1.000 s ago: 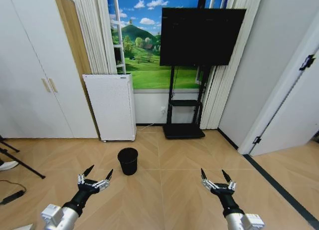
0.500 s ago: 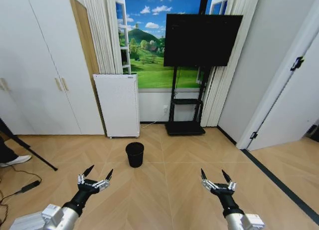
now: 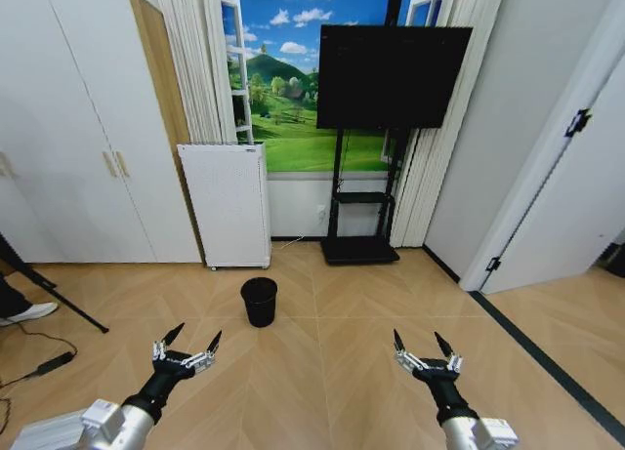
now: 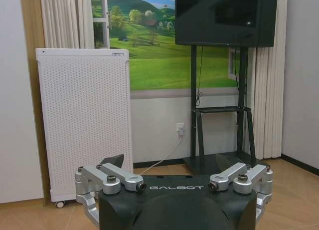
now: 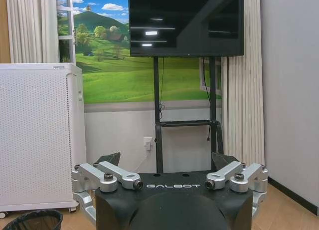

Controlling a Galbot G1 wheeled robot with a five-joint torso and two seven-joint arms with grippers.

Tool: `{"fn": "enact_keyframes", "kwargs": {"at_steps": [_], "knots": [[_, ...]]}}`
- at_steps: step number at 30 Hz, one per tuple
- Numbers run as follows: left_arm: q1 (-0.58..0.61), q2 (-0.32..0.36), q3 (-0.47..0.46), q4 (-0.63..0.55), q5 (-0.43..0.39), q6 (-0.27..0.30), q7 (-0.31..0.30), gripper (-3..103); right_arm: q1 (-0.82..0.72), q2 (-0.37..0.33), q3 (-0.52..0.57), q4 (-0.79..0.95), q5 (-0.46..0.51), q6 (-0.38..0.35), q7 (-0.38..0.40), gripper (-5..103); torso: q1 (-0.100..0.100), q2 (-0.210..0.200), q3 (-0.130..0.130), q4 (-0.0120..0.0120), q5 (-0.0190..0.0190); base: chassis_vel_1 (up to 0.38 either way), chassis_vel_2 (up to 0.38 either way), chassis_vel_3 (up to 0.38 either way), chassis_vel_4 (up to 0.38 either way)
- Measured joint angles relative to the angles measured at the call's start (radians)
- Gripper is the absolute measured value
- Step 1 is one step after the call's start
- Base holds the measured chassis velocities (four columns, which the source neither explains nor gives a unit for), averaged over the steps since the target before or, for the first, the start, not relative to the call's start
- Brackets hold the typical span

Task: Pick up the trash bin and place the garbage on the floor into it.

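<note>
Trash bin upright on wood floor, just in front of white perforated appliance, off its right corner, not touching. My left gripper low, nearer me than bin, fingers spread, holding nothing. My right gripper same, well off bin's right side. Black TV on stand right of appliance.

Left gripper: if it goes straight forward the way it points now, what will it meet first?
Probably the white perforated appliance by the wall. The open left gripper points that way over bare floor, and the trash bin sits off to its right. Depth is hard to judge, so this is a guess.
</note>
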Motion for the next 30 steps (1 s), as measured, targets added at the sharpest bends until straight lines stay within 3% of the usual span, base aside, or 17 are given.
{"fn": "enact_keyframes", "kwargs": {"at_steps": [16, 30], "knots": [[0.0, 0.0, 0.0, 0.0, 0.0, 0.0, 0.0, 100, 0.0, 0.0, 0.0, 0.0, 0.0, 0.0, 0.0, 100, 0.0, 0.0, 0.0, -0.0001, 0.0003, -0.109, -0.109, 0.119, 0.103], [0.0, 0.0, 0.0, 0.0, 0.0, 0.0, 0.0, 100, 0.0, 0.0, 0.0, 0.0, 0.0, 0.0, 0.0, 100, 0.0, 0.0, 0.0, -0.0001, 0.0004, 0.019, -0.004, -0.026, 0.001]]}}
